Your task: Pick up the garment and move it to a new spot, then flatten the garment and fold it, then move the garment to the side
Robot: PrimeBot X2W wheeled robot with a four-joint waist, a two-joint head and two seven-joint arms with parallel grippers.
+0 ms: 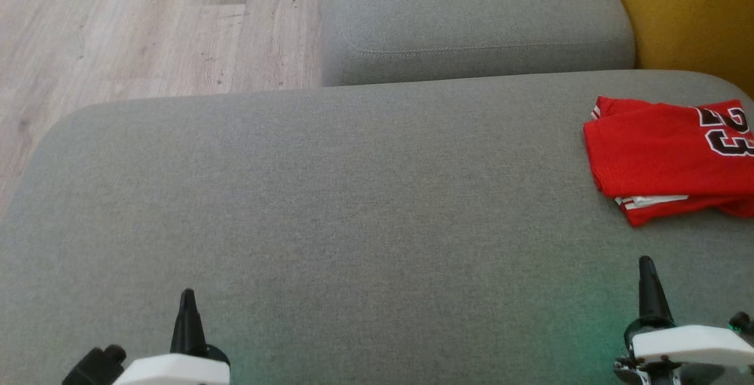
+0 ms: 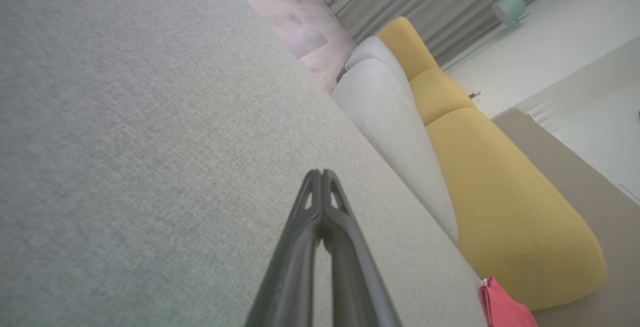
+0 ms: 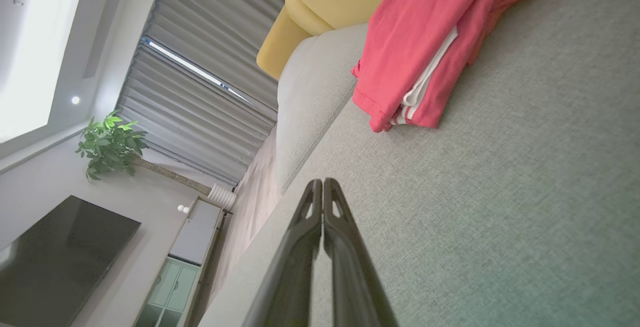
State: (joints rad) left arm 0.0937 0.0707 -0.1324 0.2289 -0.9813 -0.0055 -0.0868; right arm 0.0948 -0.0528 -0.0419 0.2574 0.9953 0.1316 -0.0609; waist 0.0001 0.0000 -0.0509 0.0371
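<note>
The garment [image 1: 665,155] is a red jersey with white trim and a dark number, folded flat at the far right of the grey cushion [image 1: 330,196]. In the right wrist view the garment [image 3: 425,42] lies ahead and to the right of the fingers; a red corner of the garment [image 2: 505,309] shows in the left wrist view. My left gripper [image 1: 187,296] is shut and empty near the front left. My right gripper [image 1: 646,264] is shut and empty at the front right, short of the jersey and apart from it. Both pairs of fingertips [image 2: 320,174] [image 3: 322,183] are pressed together.
A second grey cushion [image 1: 471,20] sits behind the main one, with a yellow backrest [image 1: 689,14] at the far right. Wooden floor [image 1: 135,26] lies beyond the cushion's left edge. A television [image 3: 55,257], a plant [image 3: 110,142] and curtains [image 3: 200,92] stand further off.
</note>
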